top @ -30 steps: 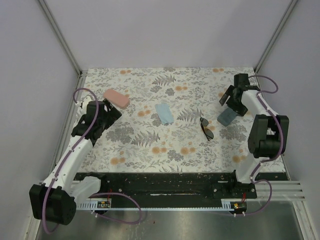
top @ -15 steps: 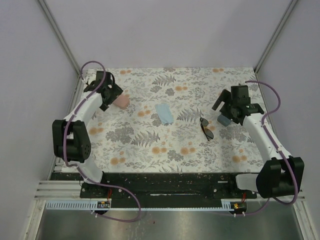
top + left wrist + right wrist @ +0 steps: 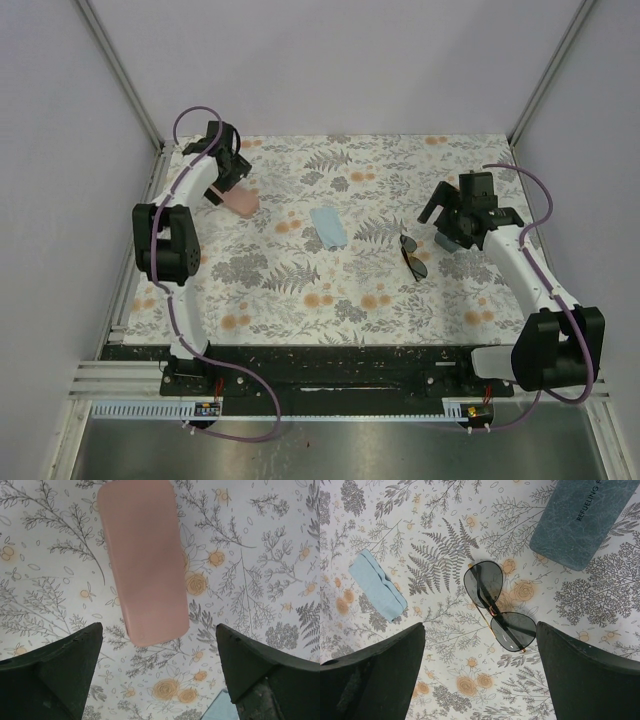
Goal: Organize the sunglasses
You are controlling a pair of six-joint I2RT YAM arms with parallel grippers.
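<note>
The right claw (image 3: 480,626) hangs spread wide above the folded thin-framed sunglasses (image 3: 499,607) with dark lenses, lying on the floral-patterned surface (image 3: 445,680) between the light blue folded cloth (image 3: 376,585) and the blue-grey oblong case (image 3: 580,520). Closing off-centre could scrape a lens or skid the slim frame away. The left claw (image 3: 157,630), likewise spread, hovers over the smooth pink oblong case (image 3: 142,560), seemingly shut, though its seam is unclear; it may slip when pinched.
</note>
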